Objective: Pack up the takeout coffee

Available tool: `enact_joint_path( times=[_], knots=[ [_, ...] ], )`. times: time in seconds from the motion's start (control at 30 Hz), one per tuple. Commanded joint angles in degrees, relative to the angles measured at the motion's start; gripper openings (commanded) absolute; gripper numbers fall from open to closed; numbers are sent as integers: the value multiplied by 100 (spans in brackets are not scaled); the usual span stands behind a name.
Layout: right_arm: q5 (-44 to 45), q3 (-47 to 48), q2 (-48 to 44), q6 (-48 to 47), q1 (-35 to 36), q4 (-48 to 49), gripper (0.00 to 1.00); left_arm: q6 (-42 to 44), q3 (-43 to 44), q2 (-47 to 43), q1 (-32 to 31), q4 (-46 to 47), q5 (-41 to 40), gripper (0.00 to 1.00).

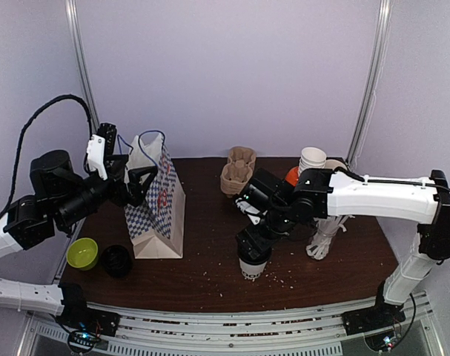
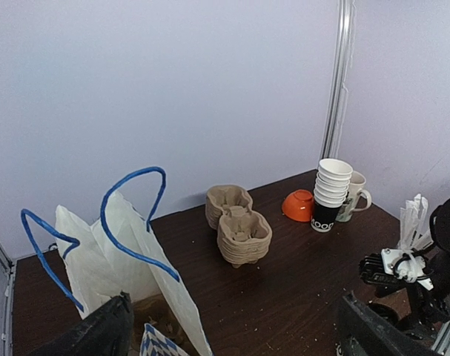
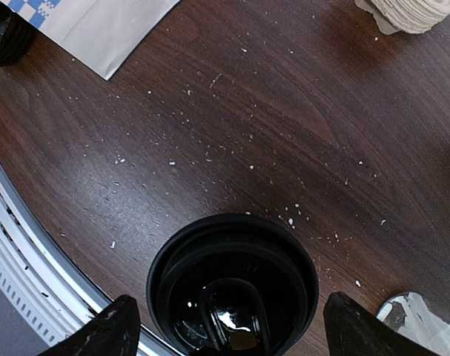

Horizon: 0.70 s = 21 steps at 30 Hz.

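Straddling the coffee cup: right gripper, fingers spread either side of its lid, contact unclear. Left gripper fingers wide apart by the checked bag.

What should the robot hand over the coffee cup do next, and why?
Probably squeeze the right gripper shut on the coffee cup. Its fingers sit on either side of the cup's black lid with thin gaps showing, so nothing is held yet. The cup stands on the table, apart from the stack of pulp carrier trays at the back, so it needs gripping before lifting.
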Motion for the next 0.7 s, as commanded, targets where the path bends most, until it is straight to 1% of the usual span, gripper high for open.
enact_joint_path(
  times=[0.0,0.27,0.57,0.67],
  knots=[
    [-62,114,112,-60,-89,-256,86,48,-141,-109,-17,123,-137,98],
    [-228,76,198,-87,-156,-233,82,7,-161,-93,-16,79,-138,98],
    [-403,119,281,-105,-144,-349,87,-21,-188,-118,-16,70,-130,98],
    [-394,129,292,-101,-147,-388,85,-25,-196,-113,-16,69,-146,98]
  ],
)
